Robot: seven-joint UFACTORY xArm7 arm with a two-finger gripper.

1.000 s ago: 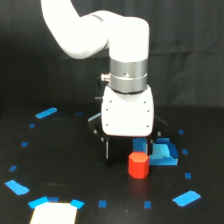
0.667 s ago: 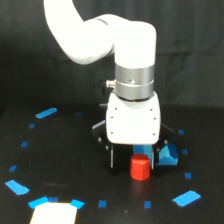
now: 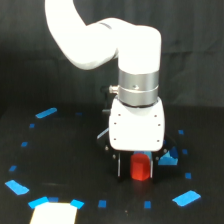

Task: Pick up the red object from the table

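The gripper (image 3: pixel 136 167) straddles the red block (image 3: pixel 141 167) inside the blue tape marks; grip unclear. A blue piece (image 3: pixel 168 160) lies just beside.

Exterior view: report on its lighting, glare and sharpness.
Exterior view: soft all over, with fuzzy edges on the blue tape marks. The white arm is brightly lit and nearly blown out against the dark backdrop. The pale patch glares white. The black table swallows shadows, so the gripper fingers barely stand out around the red object.
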